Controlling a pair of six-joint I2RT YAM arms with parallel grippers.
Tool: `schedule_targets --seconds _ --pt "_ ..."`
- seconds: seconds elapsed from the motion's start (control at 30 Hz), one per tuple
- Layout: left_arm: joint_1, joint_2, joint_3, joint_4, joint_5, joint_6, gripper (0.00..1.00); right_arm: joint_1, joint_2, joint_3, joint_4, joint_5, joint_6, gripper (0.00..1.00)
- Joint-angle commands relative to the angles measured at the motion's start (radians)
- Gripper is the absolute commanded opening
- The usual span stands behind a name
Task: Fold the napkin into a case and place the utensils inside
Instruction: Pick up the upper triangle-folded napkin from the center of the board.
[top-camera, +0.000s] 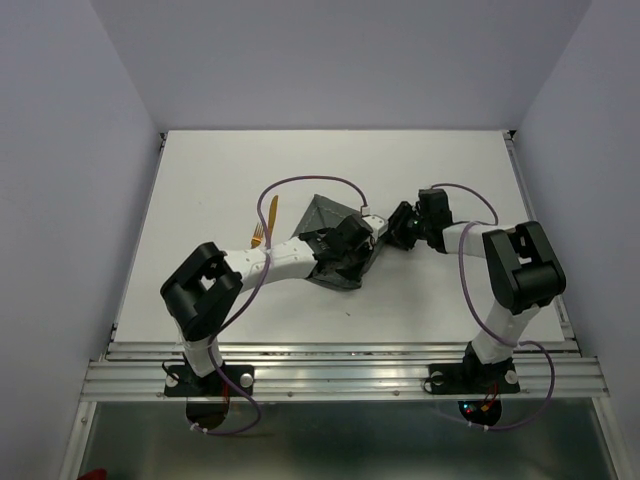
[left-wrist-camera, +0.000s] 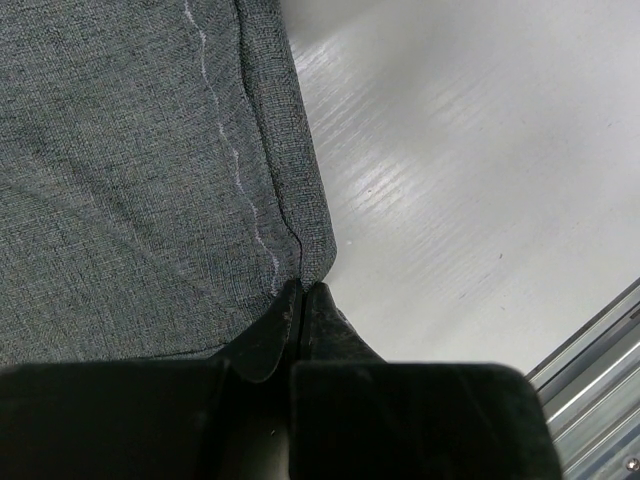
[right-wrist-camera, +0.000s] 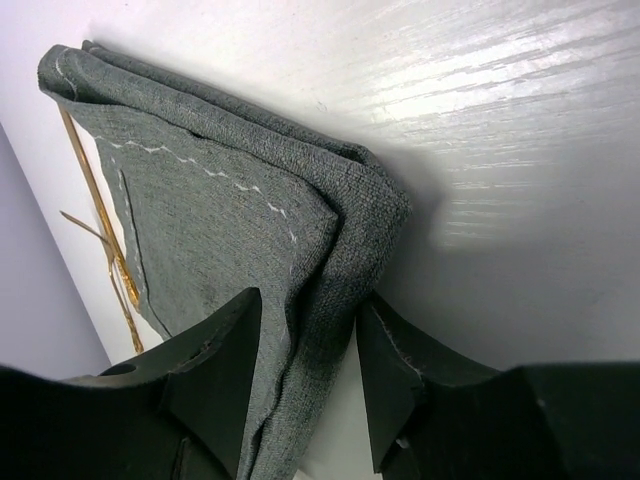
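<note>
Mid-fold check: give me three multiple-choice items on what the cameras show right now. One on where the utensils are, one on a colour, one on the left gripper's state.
1. The utensils lie:
A) on the table beside the napkin
B) tucked inside a fold
C) on the metal rail

2. The napkin's stitching is:
A) red
B) pale
C) black

3. The left gripper is:
A) open above bare table
B) holding a utensil
C) shut on the napkin's corner

Answers:
1. A: the top view shows them on the white surface at the cloth's left side.
2. B: the left wrist view shows a pale line on dark grey cloth.
3. C: its fingertips meet with the corner pinched between them.
</note>
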Motion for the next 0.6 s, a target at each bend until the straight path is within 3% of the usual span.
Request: schedule_targets --seconds 0.0,0.2,0.3,0.33,0.4,0.57 --pt "0.004 -0.059 -0.011 0.022 0.006 0.003 0.00 0.010 0.026 0.026 0.030 -0.005 0.017 0.47" --pt "0.004 -0.073 -0.014 0.022 0.001 0.003 0.00 0.010 0.024 0.043 0.030 -0.011 0.023 0.37" --pt "0.004 -0.087 -0.017 0.020 0.004 0.003 0.00 0.010 0.024 0.046 0.034 -0.012 0.026 0.15" --pt "0.004 -0.088 -0.016 0.019 0.003 0.003 0.00 0.010 0.021 0.044 0.034 -0.012 0.025 0.15" --pt "0.004 -0.097 -0.011 0.008 0.001 0.003 0.00 0.010 0.004 0.044 0.031 -0.002 0.025 0.01" --pt "0.004 -0.131 0.017 -0.029 -0.017 0.007 0.00 0.010 -0.074 0.052 -0.001 0.032 0.014 0.01"
